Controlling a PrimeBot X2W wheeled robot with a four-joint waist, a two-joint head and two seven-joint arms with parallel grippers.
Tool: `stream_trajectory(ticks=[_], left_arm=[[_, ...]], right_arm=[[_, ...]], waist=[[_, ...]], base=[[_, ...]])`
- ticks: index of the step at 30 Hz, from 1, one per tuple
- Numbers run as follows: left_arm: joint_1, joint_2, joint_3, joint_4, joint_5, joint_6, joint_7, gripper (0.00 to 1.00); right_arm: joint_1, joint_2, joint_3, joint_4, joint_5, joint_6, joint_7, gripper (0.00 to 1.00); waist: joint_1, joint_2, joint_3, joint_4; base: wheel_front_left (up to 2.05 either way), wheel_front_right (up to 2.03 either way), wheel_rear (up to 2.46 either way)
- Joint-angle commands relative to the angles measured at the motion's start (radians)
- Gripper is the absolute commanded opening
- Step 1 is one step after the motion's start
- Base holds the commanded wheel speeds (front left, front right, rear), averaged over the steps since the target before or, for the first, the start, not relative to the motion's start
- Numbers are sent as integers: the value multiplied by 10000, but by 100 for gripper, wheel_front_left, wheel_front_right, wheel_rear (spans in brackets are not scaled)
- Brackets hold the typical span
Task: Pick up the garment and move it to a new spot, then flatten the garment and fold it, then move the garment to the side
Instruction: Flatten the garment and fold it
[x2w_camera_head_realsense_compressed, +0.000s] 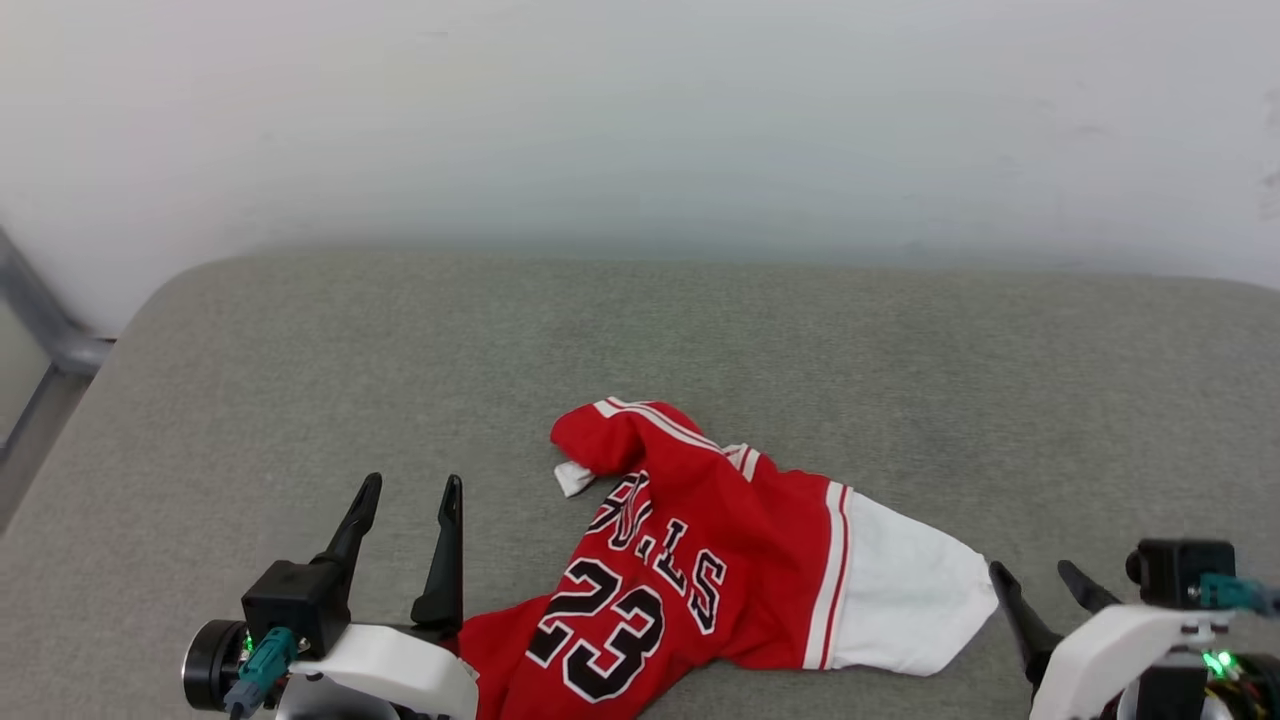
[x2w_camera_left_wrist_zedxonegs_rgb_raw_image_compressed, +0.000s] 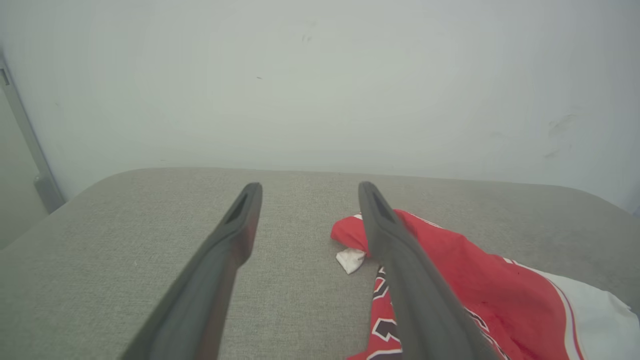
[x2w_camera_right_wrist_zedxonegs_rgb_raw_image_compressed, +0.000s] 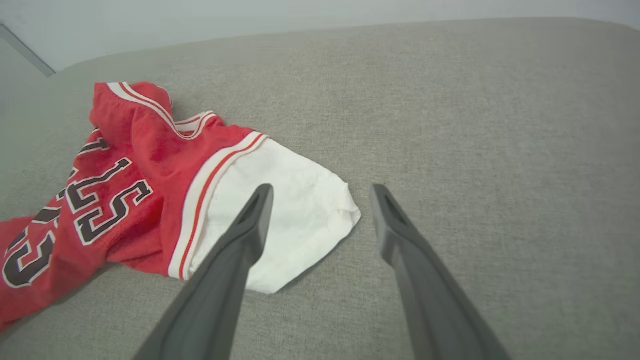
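Across the lower middle of the head view, the garment (x2w_camera_head_realsense_compressed: 700, 560) lies crumpled on a grey padded surface (x2w_camera_head_realsense_compressed: 640, 330), with a pale wall (x2w_camera_head_realsense_compressed: 640, 120) behind. It is a red jersey, printed side up, with black white-outlined letters and the number 23. One white sleeve (x2w_camera_head_realsense_compressed: 900, 590) spreads flat toward the lower right of the frame. The red top part is bunched into a raised fold at the garment's upper left. The hem runs off the bottom edge.

At the lower left, the left gripper (x2w_camera_head_realsense_compressed: 412, 482) has its two dark fingers spread apart, holding nothing, just beside the jersey's lower edge. At the lower right, the right gripper (x2w_camera_head_realsense_compressed: 1030, 567) is likewise spread and empty, close to the tip of the white sleeve. In the right wrist view, one finger crosses in front of that sleeve. It does not touch the cloth.

The jersey looks light, soft and limp. It would likely sag, drape and bunch when lifted, and it is neither fragile nor stiff. Thin cloth lying flat on a soft cushion may be hard to pinch. The better holds are probably the raised fold and the striped trim (x2w_camera_head_realsense_compressed: 832, 570) where the sleeve joins the body, since the layers are thicker there. Holding at two well-separated points should help keep it spread out.
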Motion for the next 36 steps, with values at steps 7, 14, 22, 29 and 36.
stream_trajectory(ticks=[7,14,22,29,36], left_arm=[[-278,-111,-133,-275,95,-116,-16,100],[-800,-501,-155,-132,156,-450,-66,100],[-1098,-901,68,139,301,-825,-85,100],[-1020,-1195,364,334,520,-1121,-79,100],[-821,-1366,669,543,703,-1287,-79,100]], right_arm=[[-2092,-1137,778,1925,1013,-5,1633,100],[-4300,-1987,2268,3608,1495,-5,3011,100],[-5856,-2534,3662,5484,2000,-5,3709,100],[-5710,-2458,4506,7112,2791,-5,5080,100],[-6420,-2679,4748,6657,3155,-12,4409,0]], waist=[[1,0,610,945],[1,0,1341,1741],[1,0,1932,2217],[1,0,2055,2269],[1,0,1827,1959]], base=[[0,0,0],[0,0,0],[0,0,0],[0,0,0],[0,0,0]])
